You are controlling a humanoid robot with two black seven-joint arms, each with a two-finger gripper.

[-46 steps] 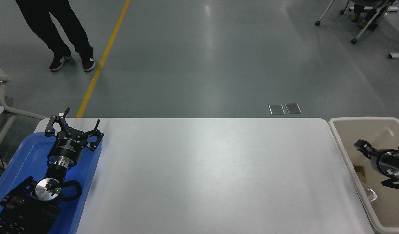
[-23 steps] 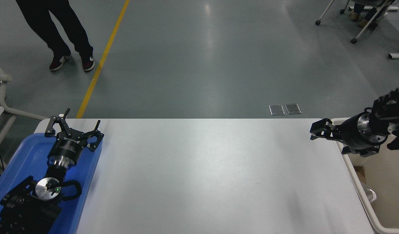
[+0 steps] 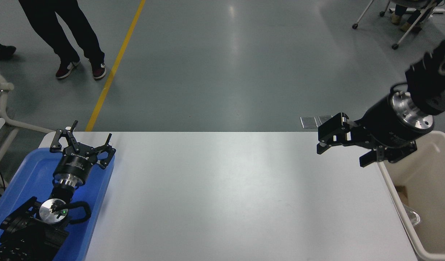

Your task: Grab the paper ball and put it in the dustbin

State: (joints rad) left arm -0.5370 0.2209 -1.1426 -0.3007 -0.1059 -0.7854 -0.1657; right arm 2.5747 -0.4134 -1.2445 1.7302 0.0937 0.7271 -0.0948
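Note:
My right gripper hangs open and empty in the air over the table's far right corner, pointing almost straight down, just left of the dustbin. The dustbin is a beige tub at the table's right edge. A small tan-brown patch shows inside it, low against its left wall; I cannot tell whether this is the paper ball. No paper ball lies on the white table. My left gripper rests open over the blue tray at the lower left.
A crinkled clear plastic piece lies inside the dustbin near its left rim. A person's legs stand on the floor beyond the table's far left corner, by a yellow floor line. Wheeled chair legs are at the top right.
The right gripper rose out of the dustbin and swung up and left, ending above the table's far right corner. The left arm stayed still. The person stayed still.

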